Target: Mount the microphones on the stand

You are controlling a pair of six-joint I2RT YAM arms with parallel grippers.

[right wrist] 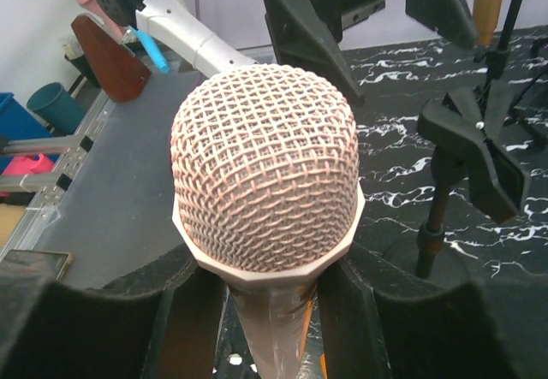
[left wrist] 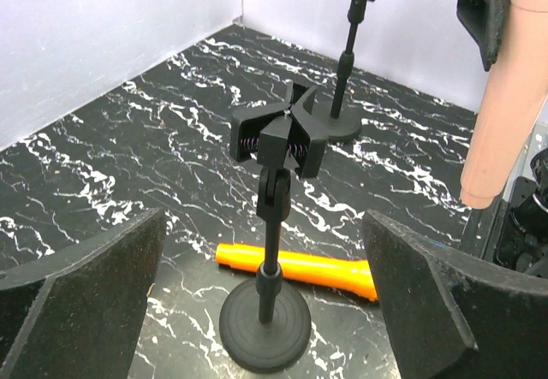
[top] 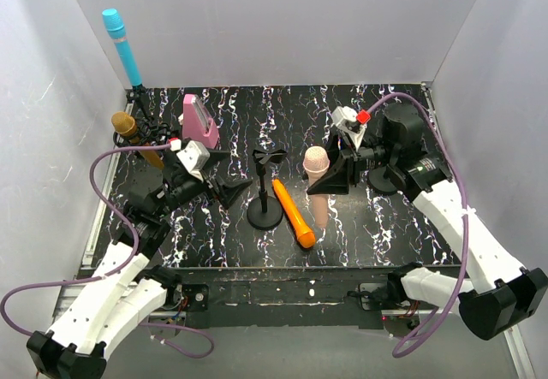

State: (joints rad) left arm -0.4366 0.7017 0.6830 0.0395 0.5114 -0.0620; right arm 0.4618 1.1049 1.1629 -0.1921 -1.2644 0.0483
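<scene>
My right gripper (top: 336,174) is shut on the pale peach-pink microphone (top: 317,169) and holds it upright, head up, just right of the empty middle stand (top: 265,192). In the right wrist view its mesh head (right wrist: 265,165) fills the frame above my gripper (right wrist: 270,328). The orange microphone (top: 293,214) lies flat on the table beside that stand's base. My left gripper (top: 229,192) is open, left of the stand. In its wrist view the stand (left wrist: 272,225) with its spring clip (left wrist: 278,135) stands between the fingers (left wrist: 77,293). The cyan-blue microphone (top: 120,44) and the gold microphone (top: 128,129) sit on stands at the back left.
A squat pink wedge block (top: 199,118) stands at the back, left of centre. Another empty black stand (left wrist: 347,71) stands behind my right gripper, its base near the right arm (top: 383,180). White walls close in the left, back and right of the black marbled table (top: 257,114).
</scene>
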